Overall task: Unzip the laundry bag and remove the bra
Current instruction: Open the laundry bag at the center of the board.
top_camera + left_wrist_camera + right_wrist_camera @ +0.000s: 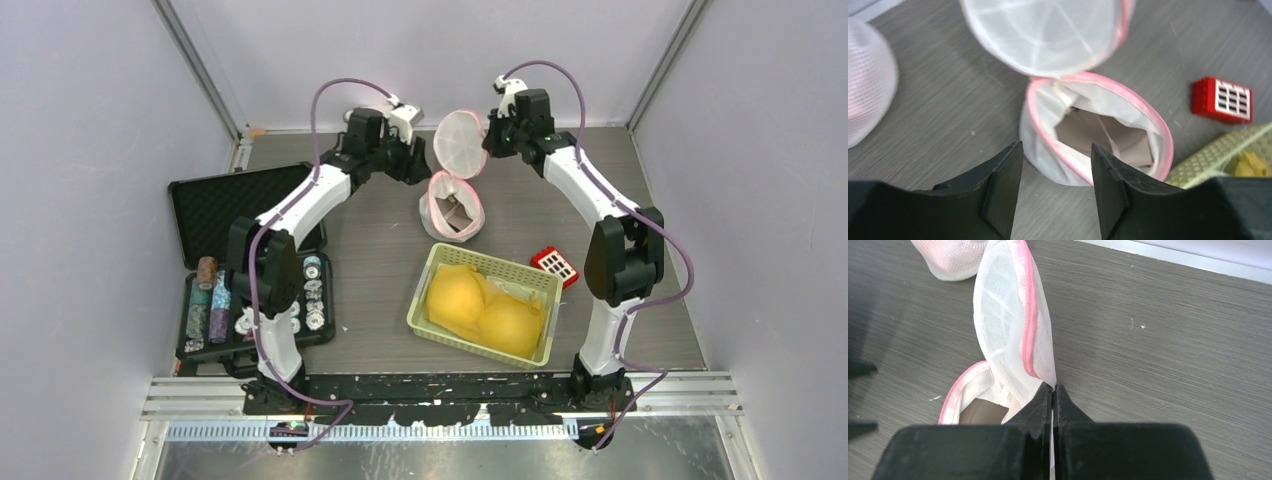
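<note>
The laundry bag [455, 212] lies on the counter [1158, 350] between the two arms, unzipped, with its mouth open. The right pincer [1054, 386] is clenched on the edge of the round lid flap [1008, 320] and holds it upright, clear of the mouth. The left pincer [1055, 146] is released and empty, above the pink-trimmed rim. A taupe item [1098, 135] shows inside; it is probably the bra. Expect light, soft, limp fabric that may drag the mesh along with it. Take hold of the exposed taupe edge nearest the rim, not the mesh wall. Restrain the lid flap during extraction.
</note>
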